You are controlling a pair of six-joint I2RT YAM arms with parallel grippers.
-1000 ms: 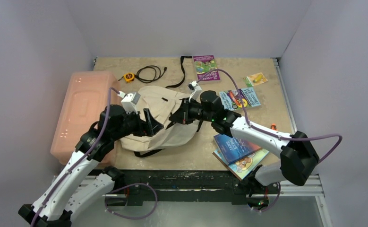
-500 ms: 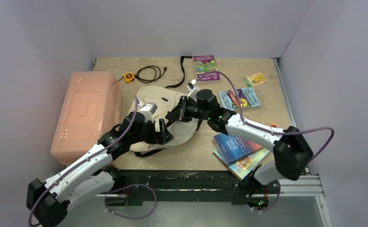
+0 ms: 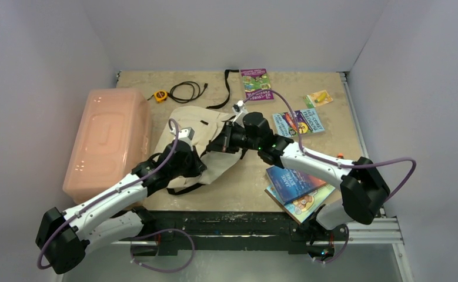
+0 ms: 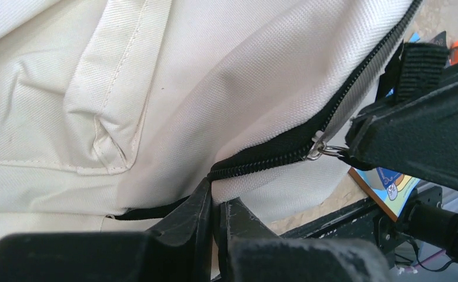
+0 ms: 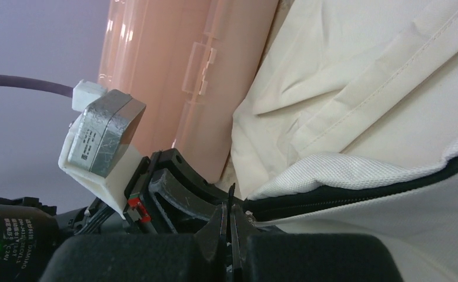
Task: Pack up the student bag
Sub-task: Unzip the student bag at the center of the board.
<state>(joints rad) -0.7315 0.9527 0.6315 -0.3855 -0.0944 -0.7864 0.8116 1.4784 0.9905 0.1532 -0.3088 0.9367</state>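
Bag point(image 3: 214, 167) position, please?

It lies slumped in the middle of the surface point(image 3: 244, 194), just beside the pink bin point(image 3: 106, 141) on my left. Its cream canvas is creased, and a black zip point(image 4: 261, 160) runs along one edge.

And your left hand point(image 3: 198, 168)?

Closed. In my left wrist view its fingers point(image 4: 191, 217) are pressed together on the canvas right beside the zip, pinching the bag at its near side.

The right hand point(image 3: 217, 144)?

Also clamped. It reaches in from the right over the bag, and my left camera shows the metal pull point(image 4: 317, 150) caught between its black tips. In my right wrist view the tips meet with no gap, but the pull itself is hidden there; only the zip's dark line runs off to the right.

How close are the two hands?

Near each other, facing along the zip, not touching. My right camera sees the left hand just ahead, with the bin beyond it.

What else is on the surface?

Two books point(image 3: 297, 185) overlap near the right front edge, another book point(image 3: 300, 122) lies right of the bag, and a purple book point(image 3: 256, 83) sits at the back. A black cable point(image 3: 188, 91) and a yellow tape measure point(image 3: 160, 96) lie at the back, near the bin's far corner.
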